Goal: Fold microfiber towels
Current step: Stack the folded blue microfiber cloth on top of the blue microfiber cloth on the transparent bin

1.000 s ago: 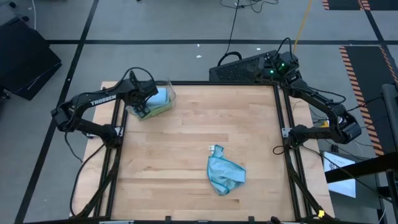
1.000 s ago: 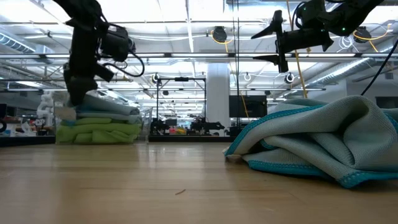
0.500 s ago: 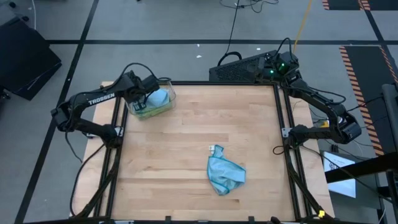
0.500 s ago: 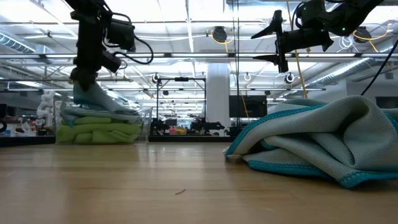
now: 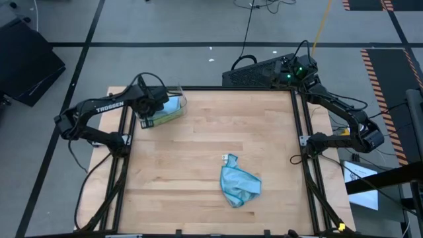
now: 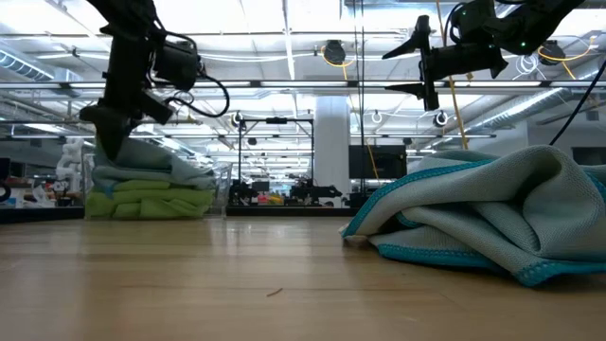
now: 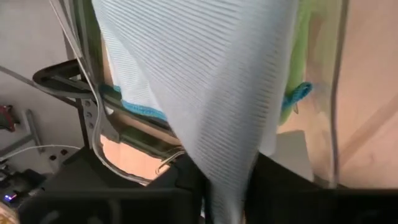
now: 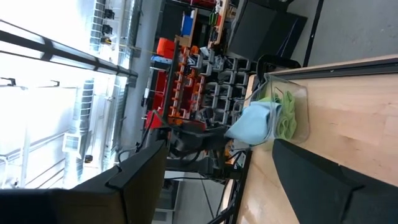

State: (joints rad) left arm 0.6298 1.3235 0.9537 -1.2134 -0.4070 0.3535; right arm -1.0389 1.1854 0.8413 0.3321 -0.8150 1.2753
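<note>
At the far left corner of the bench (image 5: pixel 198 145), the left end effector (image 5: pixel 149 112) is pinched on the top light blue towel (image 6: pixel 151 156) of the stack in the clear plastic bin (image 5: pixel 177 106); the left wrist view shows the cloth draping in a long sheet from between the fingers, so the grip looks real, though only on a small gather of fabric. Beneath it the lime green towels (image 6: pixel 147 201) lie folded and flat. A second, crumpled blue towel (image 5: pixel 238 184) sits near the middle of the bench, toward the near edge, its white tag (image 5: pixel 229 158) at the far end of the heap. The right end effector (image 6: pixel 426 59) hangs high over the far right corner with its fingers spread wide and nothing in them. These cloths should be very light, limp and slightly clingy rather than slippery: they will sag and bunch, never hold a shape. A pinch on the stitched teal hem or a corner probably gives the surest hold, since the middle would likely drag up the layer below.
</note>
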